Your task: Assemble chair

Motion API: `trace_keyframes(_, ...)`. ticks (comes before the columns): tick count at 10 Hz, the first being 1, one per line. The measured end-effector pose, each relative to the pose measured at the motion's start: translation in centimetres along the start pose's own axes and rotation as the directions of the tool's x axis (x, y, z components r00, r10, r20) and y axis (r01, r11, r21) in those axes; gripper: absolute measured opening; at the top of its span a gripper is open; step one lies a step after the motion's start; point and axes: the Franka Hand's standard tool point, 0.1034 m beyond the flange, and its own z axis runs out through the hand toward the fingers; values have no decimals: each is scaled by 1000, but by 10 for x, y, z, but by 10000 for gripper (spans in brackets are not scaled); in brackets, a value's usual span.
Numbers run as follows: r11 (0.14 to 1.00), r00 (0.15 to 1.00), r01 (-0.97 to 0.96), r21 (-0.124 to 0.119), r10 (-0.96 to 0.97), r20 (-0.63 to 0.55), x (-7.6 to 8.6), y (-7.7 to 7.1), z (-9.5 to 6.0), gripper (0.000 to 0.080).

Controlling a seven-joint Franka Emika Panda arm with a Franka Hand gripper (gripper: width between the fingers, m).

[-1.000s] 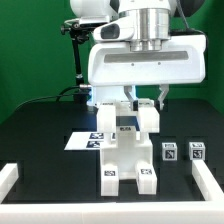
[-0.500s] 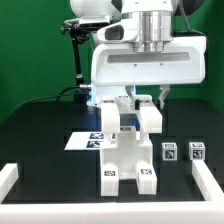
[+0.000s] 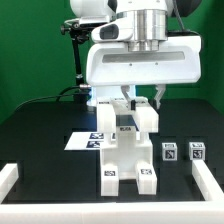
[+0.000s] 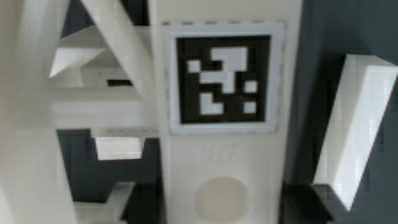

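The claw (image 3: 142, 100) hangs straight down under the arm's broad white wrist housing (image 3: 140, 62), its jaws partly apart and set on either side of the topmost part of the chair (image 3: 128, 152). One finger shows at the exterior view's left of that top piece and the other at its right, both close against it. Whether they actually press on it cannot be told. In the wrist view a tall white slab (image 4: 222, 150) of the chair fills the middle. It carries a square black-and-white tag, with paler white bars and a slanting piece beside it and dark gaps between them. The chair stands upright near the middle of the black table (image 3: 40, 125). It has two separate lower prongs at the near side, each with a tag, and other pieces step up toward the far side, where the claw is. At the exterior view's left of the chair, touching the table and partly hidden behind it, lies the marker board (image 3: 78, 141). At the exterior view's right, apart from the chair, sit two loose blocks (image 3: 170, 152), side by side, each with a tag facing the near side. A low white border rail (image 3: 8, 178) runs along the table's near edge and up both sides. A green backdrop (image 3: 30, 50) closes the far side.
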Motion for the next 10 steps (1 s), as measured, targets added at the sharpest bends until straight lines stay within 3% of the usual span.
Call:
trace_keyframes(6,998,998,-59,3,59,3,-1,-3,0,284)
trace_keyframes(10,999,998,-47,-4,48,39,-14,-10,-1,284)
